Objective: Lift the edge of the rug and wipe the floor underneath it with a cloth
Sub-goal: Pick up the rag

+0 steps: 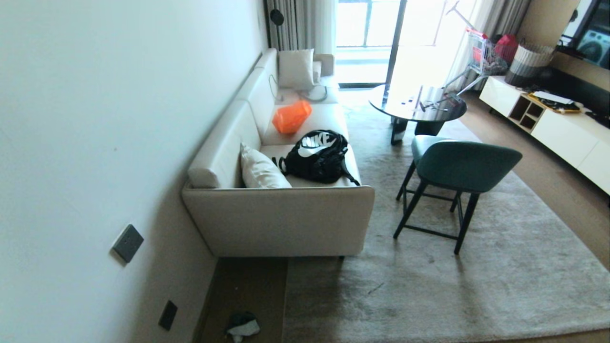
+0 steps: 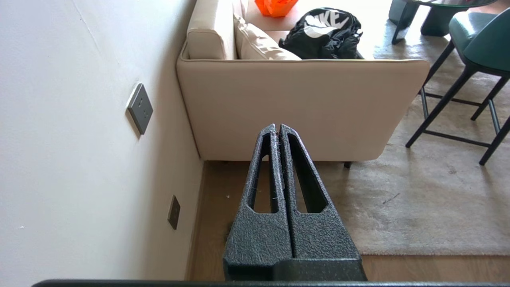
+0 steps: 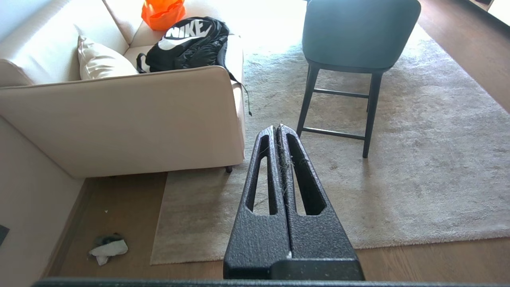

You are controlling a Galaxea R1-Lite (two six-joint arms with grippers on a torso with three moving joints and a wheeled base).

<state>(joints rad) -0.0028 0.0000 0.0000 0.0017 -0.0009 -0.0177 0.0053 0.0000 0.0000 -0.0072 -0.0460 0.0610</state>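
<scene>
Room: living room with one cream sofa (image 1: pixel 286 209) against a white wall, brown plank floor (image 3: pixel 119 207) showing as a strip beside it.
Rug: one large grey-beige rug (image 1: pixel 452 286) lies flat under a green chair (image 1: pixel 457 166) and a dark round table (image 1: pixel 419 107); its square near corner sits on the floor just off the sofa's end.
Rug handling: likely heavy overall but limp and short-piled, so only an edge should come up; the free near corner, clear of furniture, looks the best place to pinch, since chair legs and the sofa foot weigh down the parts further in.
Cloth: one small crumpled green-and-white cloth (image 3: pixel 107 247) lies on bare floor near the wall, just beside the rug's side edge, not touching it.
Cloth handling: soft, light, easily bunched; grasp from above at its raised folds.
Left claw: left claw (image 2: pixel 278 129) pressed together, empty, hanging above the floor before the sofa's end.
Right claw: right claw (image 3: pixel 277 129) pressed together, holding nothing but stray fibres along its seam, above the rug.
Other counts: one black backpack (image 1: pixel 318 156), one orange bag (image 1: pixel 291 116), three pillows on the sofa.
</scene>
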